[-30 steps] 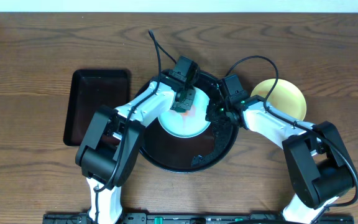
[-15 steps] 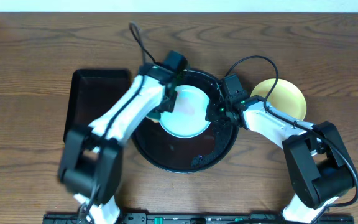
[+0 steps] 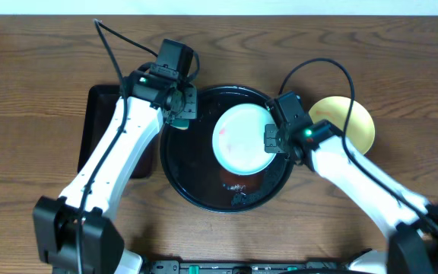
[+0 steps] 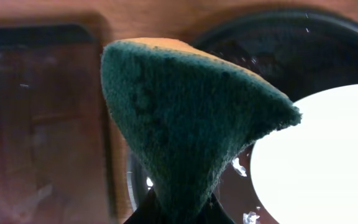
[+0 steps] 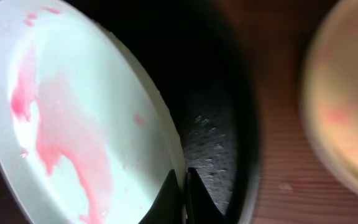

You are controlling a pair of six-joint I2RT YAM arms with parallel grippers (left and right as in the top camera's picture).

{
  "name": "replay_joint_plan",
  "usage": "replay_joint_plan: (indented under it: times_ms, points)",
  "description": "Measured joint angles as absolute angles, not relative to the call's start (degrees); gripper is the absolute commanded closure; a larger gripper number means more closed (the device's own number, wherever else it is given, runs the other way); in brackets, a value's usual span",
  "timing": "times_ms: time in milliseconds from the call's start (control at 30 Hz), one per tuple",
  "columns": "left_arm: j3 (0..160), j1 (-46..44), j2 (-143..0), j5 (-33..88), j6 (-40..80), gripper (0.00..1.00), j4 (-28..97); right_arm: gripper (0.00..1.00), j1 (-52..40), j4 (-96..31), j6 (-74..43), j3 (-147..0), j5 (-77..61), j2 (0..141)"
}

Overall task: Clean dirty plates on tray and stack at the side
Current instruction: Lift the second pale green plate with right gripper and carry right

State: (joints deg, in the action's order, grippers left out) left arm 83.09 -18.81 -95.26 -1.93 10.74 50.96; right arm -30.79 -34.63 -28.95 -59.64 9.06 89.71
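Pinching the plate (image 3: 240, 139) by its rim, my right claw (image 3: 271, 138) tilts it for my left claw's (image 3: 182, 106) clamped sponge (image 4: 185, 118).

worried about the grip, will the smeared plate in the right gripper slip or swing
Probably slippery: the plate looks wet, smeared pink, and the right gripper pinches only its rim. Looks rigid, so unlikely to bend, but may pivot toward the tray.

A green scouring sponge (image 4: 185, 118) with an orange-yellow back fills the middle of the view, pinched at its lower tip by the left gripper (image 4: 180, 210). Behind it on the right, a white plate (image 4: 322, 162) lies over the wet round black tray (image 4: 291, 56). A dark rectangular tray (image 4: 42, 124) sits on the wooden table (image 4: 166, 15) at left.
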Motion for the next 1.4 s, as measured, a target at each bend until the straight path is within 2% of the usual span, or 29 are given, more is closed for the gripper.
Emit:
replay_joint_plan:
  times_ms: [233, 633, 900, 1133, 1267, 1400]
  points:
    - [82.9, -18.9, -99.5, 2.2, 10.7, 0.93, 49.8, 0.99, -40.1, -35.4, -24.4, -60.1, 30.4, 82.3]
    - [82.9, -18.9, -100.9, 3.8, 10.7, 0.93, 48.8, 0.99, -55.5, -34.3, -20.8, -60.1, 67.5, 82.0]
    - [82.9, -18.9, -100.9, 4.0, 10.7, 0.92, 48.8, 0.99, -58.1, -34.0, -20.0, -60.1, 81.0, 82.0]
    - [82.9, -18.9, -100.9, 4.0, 10.7, 0.93, 48.8, 0.99, -57.6, -35.3, -20.0, -60.1, 78.2, 82.0]
    - [82.9, -18.9, -100.9, 4.0, 10.7, 0.93, 48.8, 0.99, -53.1, -40.1, -22.6, -60.2, 66.0, 82.0]
    - [82.9, -18.9, -100.9, 4.2, 10.7, 0.93, 48.8, 0.99, -45.1, -41.6, -24.4, -60.2, 47.8, 81.9]
